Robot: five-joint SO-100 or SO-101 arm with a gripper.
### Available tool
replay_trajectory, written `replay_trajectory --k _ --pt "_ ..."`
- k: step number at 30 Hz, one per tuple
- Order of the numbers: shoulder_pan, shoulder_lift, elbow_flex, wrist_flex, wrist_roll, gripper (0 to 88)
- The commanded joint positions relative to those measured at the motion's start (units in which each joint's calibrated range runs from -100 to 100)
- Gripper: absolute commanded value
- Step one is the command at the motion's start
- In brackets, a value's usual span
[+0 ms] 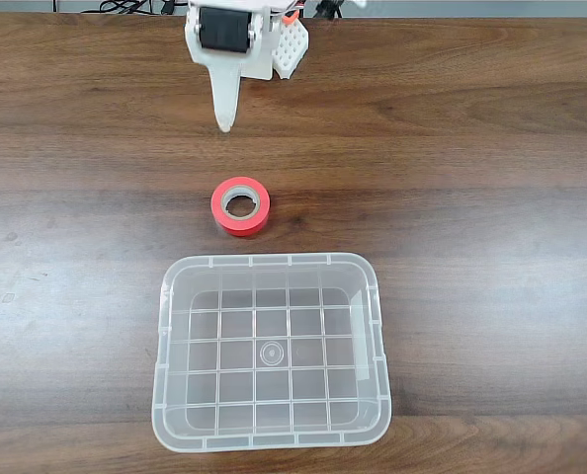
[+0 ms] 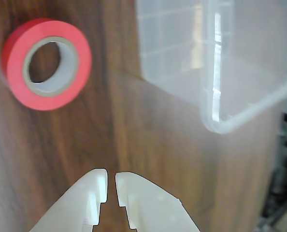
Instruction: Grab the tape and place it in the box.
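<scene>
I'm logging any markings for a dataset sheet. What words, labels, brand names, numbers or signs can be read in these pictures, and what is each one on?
There is no readable text.
The tape: plain red roll, no print visible on it or its core.
The box: clear plastic; a small moulded circle sits at the centre of its grid bottom, with no legible characters.
The gripper: plain white, unmarked, in the wrist view.
The table: bare wood grain.

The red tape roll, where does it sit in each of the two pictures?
Fixed view: the tape lies flat on the wooden table, centre of the picture, just above the box's top rim.
Wrist view: the tape is in the upper left corner, left of the box.
Shared landmark: the clear box, beside the tape in both.
</scene>
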Motion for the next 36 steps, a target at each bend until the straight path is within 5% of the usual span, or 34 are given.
replay_trajectory --k 1,24,30,36 --pt "0.63 16.21 -8.83 -0.28 0.05 1.3" --pt "0.56 29.24 6.59 -17.23 1.53 2.3" --pt "0.63 30.05 6.94 -16.46 1.58 17.3" --pt "0.63 30.13 6.94 -16.37 1.58 18.8"
